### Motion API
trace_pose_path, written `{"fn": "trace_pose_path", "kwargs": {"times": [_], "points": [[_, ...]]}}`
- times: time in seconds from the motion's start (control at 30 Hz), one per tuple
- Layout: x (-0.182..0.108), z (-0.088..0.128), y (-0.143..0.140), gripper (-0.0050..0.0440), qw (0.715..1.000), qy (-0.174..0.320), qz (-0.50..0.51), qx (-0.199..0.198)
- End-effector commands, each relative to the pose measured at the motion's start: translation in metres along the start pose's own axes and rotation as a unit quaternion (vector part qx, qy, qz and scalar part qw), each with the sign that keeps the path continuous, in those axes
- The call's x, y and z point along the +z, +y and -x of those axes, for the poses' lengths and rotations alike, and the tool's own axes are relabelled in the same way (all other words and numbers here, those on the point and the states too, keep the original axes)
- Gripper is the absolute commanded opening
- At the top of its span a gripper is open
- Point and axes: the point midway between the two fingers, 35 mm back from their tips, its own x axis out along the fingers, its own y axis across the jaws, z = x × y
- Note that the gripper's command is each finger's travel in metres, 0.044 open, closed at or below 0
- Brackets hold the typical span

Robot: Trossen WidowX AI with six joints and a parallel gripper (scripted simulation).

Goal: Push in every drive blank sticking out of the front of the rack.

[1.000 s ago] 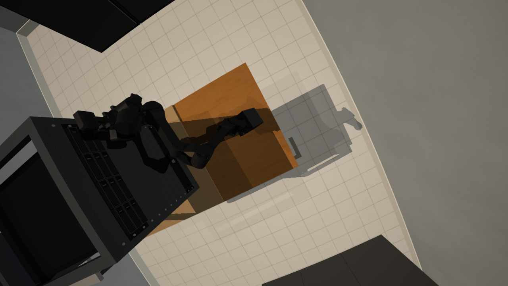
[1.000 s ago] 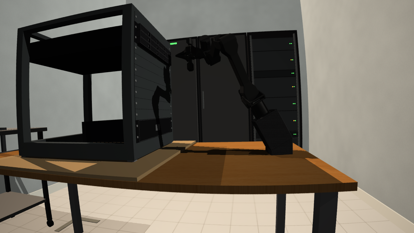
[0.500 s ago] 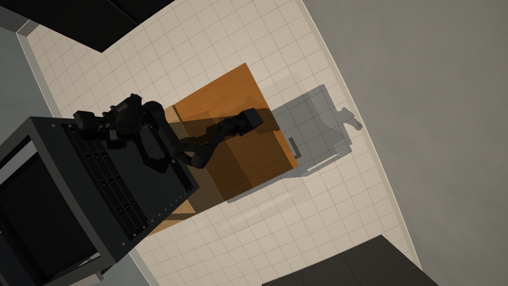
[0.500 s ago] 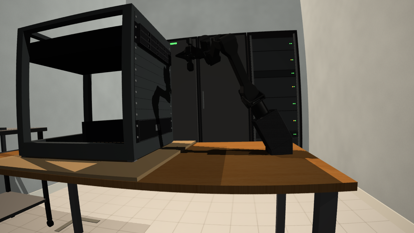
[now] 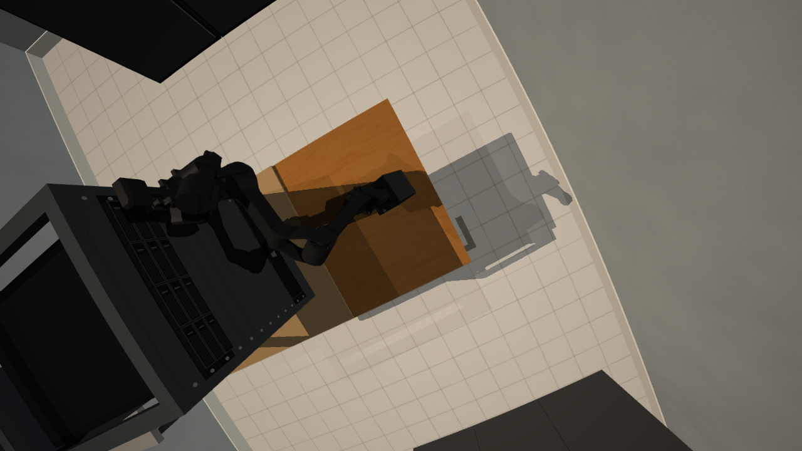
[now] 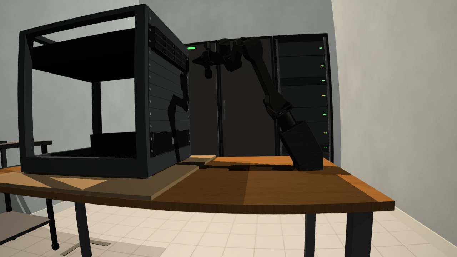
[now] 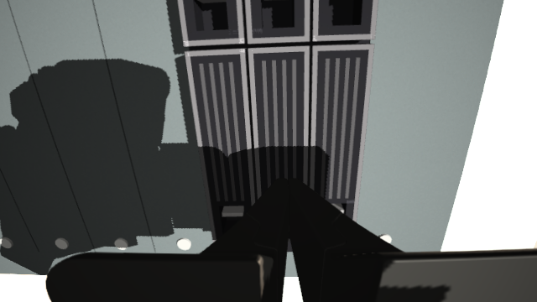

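Dim, hard-edged shadows, blown-out white edges, fisheye bowing

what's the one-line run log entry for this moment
phase: pushing drive blank | gripper: shut, empty, tips at middle drive blank | rack: upright on table | blank depth: cannot tell
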Motion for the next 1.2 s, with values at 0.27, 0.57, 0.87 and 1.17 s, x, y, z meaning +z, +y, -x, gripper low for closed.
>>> {"fn": "trace_pose_path", "kwargs": {"times": [0.27,0.57,0.87,1.17], "points": [[0.008,-0.003,-0.009,-0.005,1.0,-0.006,0.014,-0.006],[0.008,-0.003,-0.009,-0.005,1.0,-0.006,0.014,-0.006],[0.006,-0.013,-0.009,-0.005,1.0,-0.006,0.014,-0.006],[0.006,-0.014,-0.008,-0.005,1.0,-0.006,0.014,-0.006]]}}
